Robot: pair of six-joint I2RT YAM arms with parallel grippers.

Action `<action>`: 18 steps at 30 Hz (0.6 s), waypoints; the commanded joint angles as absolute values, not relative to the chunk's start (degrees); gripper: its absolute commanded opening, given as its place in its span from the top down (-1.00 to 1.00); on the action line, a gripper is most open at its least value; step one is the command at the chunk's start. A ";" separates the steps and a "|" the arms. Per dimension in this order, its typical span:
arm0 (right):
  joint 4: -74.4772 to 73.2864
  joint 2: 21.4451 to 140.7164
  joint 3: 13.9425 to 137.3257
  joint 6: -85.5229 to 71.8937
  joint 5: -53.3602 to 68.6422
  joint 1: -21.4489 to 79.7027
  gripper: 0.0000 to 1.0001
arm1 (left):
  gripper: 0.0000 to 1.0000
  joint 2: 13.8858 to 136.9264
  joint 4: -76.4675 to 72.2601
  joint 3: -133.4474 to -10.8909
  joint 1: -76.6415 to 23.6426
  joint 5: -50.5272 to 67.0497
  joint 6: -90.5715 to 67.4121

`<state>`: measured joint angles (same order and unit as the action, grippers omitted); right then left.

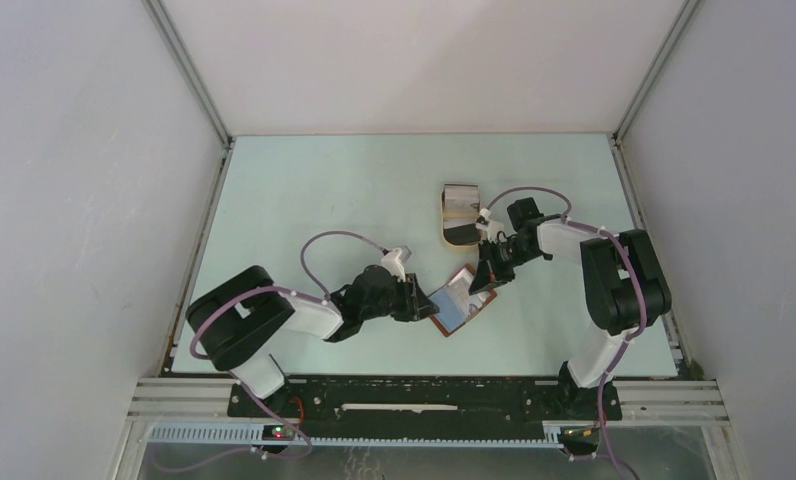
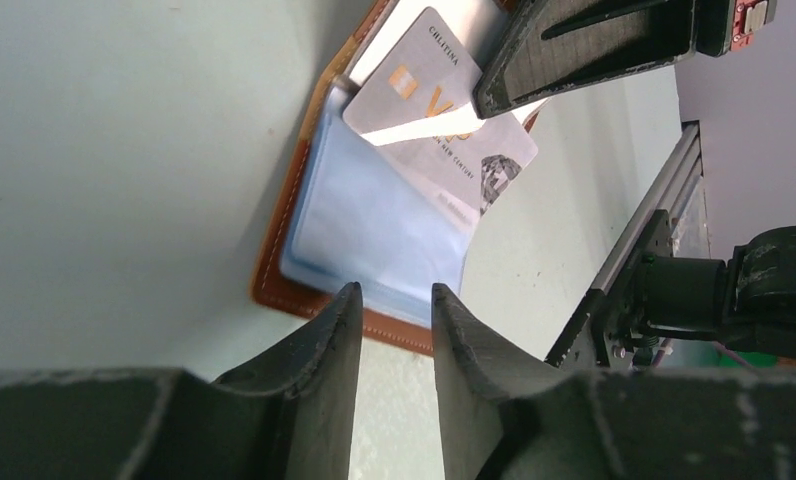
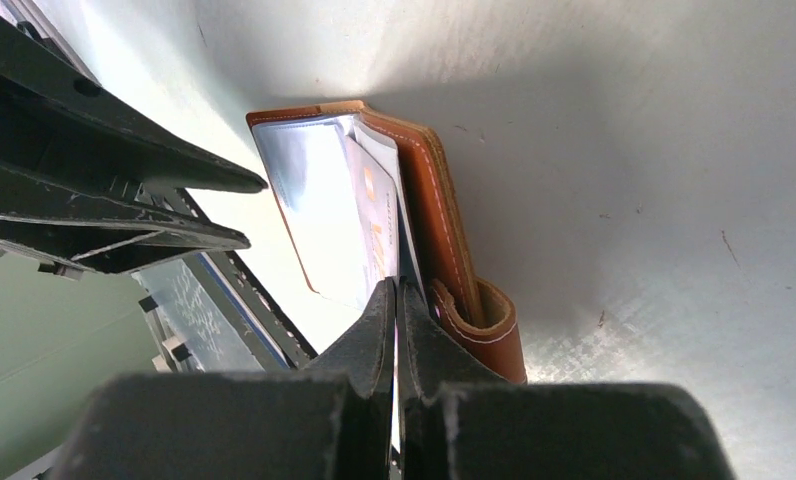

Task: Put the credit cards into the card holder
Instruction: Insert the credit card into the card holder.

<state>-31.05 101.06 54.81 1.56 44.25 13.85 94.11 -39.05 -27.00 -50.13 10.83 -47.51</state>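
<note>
Two grippers: left gripper (image 2: 394,295) jaws are standing slightly apart, empty, near the reddish-brown leather folding card holder (image 2: 274,285). Right gripper (image 3: 395,292) jaws are pinching a thin grey rectangular credit card (image 2: 414,85).

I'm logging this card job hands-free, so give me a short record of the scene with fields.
card holder: lying open on the table, pale blue sleeve showing
grey card: partly in the holder, sticking out
left gripper: open, empty, at the holder's edge
right gripper: shut, tips at the grey card
tray: beyond the holder, not touching it

One brown card holder (image 1: 463,302), one tan tray (image 1: 444,215), one left arm (image 1: 274,320) and one right arm (image 1: 614,275). Two cards show in the holder: a grey card (image 2: 444,130) and a white card (image 2: 399,22).
</note>
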 commanded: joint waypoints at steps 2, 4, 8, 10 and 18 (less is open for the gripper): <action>-31.75 101.54 55.41 1.08 43.24 13.94 1.00 | 0.22 87.84 -37.48 -23.00 -50.40 6.45 -48.95; -31.73 101.55 55.39 1.06 43.32 13.96 1.00 | 0.20 86.49 -37.19 -21.66 -50.59 5.33 -49.80; -31.60 101.57 55.45 0.92 43.40 14.08 1.00 | 0.11 85.14 -37.25 -19.78 -51.69 3.43 -51.77; -31.56 101.45 55.42 0.88 43.42 14.15 1.00 | 0.08 84.98 -37.27 -19.33 -52.58 2.50 -52.66; -31.41 101.44 55.32 0.81 43.64 14.50 1.00 | 0.03 85.67 -40.15 -17.50 -53.79 0.62 -56.26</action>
